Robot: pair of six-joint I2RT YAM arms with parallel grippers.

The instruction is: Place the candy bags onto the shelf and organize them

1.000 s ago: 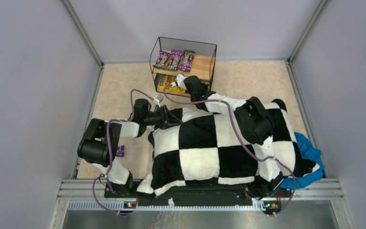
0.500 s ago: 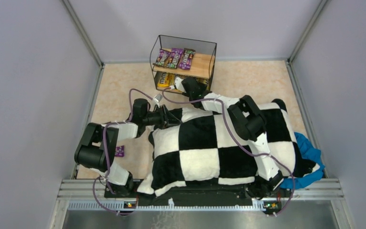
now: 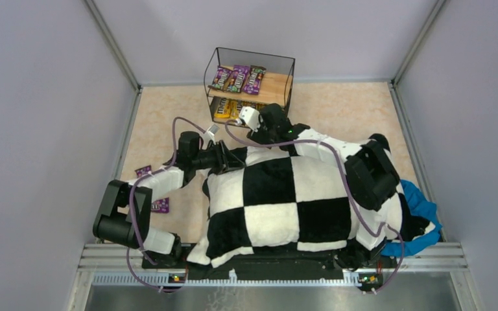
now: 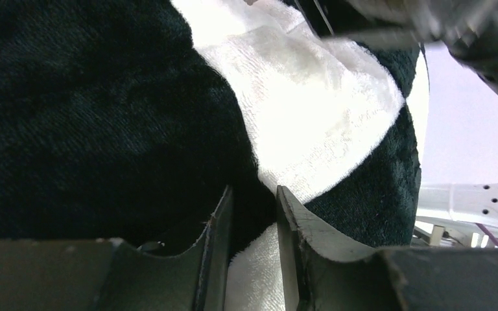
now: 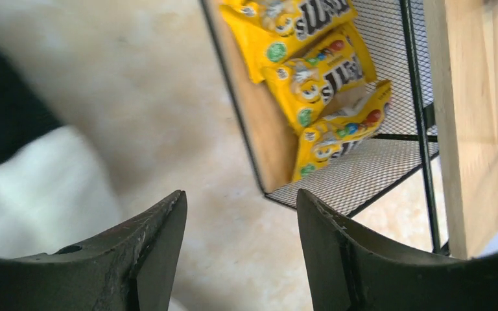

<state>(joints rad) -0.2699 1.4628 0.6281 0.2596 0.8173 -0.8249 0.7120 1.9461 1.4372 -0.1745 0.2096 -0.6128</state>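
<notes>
The shelf (image 3: 279,91) stands at the back of the floor, with three purple candy bags (image 3: 237,78) on its top board and yellow candy bags (image 3: 229,107) on the lower board. My right gripper (image 3: 248,119) hovers just in front of the lower tier, open and empty. In the right wrist view, that gripper (image 5: 240,207) faces three yellow bags (image 5: 318,71) lying overlapped on the lower board. My left gripper (image 4: 254,194) is part open around a fold of the checkered cushion (image 4: 311,116). Two purple bags (image 3: 144,171) (image 3: 161,205) lie on the floor on the left.
The big black-and-white checkered cushion (image 3: 279,201) covers the middle of the floor. A blue cloth (image 3: 421,207) pokes out at its right edge. Grey walls close in the left, right and back sides. Black mesh (image 5: 363,175) backs the shelf.
My right gripper opened and pulled back from the lower shelf, leaving a yellow bag there. The left arm's elbow swung toward the near edge, uncovering a second purple bag on the floor.
</notes>
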